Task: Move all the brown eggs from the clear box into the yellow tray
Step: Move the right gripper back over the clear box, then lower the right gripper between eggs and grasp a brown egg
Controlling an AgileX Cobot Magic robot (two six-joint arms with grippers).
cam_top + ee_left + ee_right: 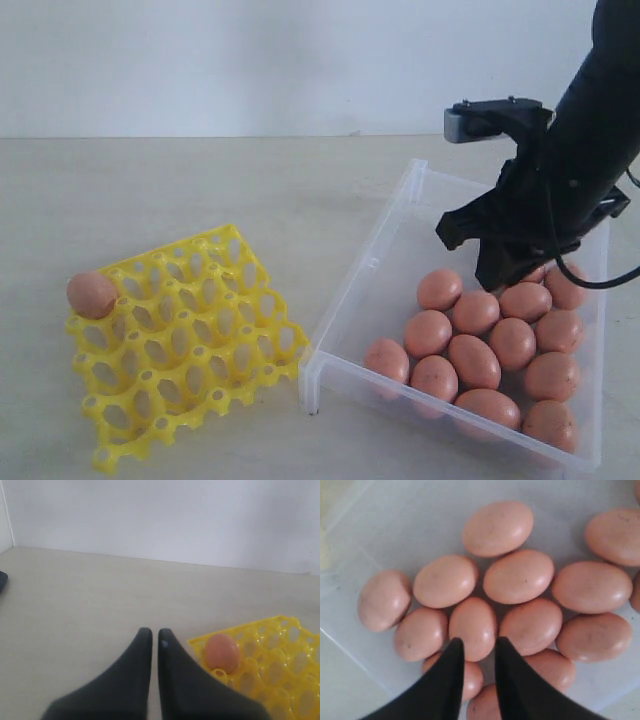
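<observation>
Several brown eggs (474, 361) lie bunched in the clear box (372, 262) on the right. My right gripper (503, 268) hangs just above them with its jaws a little apart. In the right wrist view the right gripper (478, 641) has nothing between its fingertips, and one egg (473, 628) lies just beyond them. The yellow tray (190, 345) sits tilted on the left and holds one egg (92, 295) at its far left corner. My left gripper (152, 632) is shut and empty, held well above the table and pointing nearly level. It is out of the exterior view.
The box and the tray rest on a pale tabletop (200, 190) with a white wall behind. The tray's right corner meets the box's near-left corner (312, 385). A dark object (2, 580) shows at the edge of the left wrist view.
</observation>
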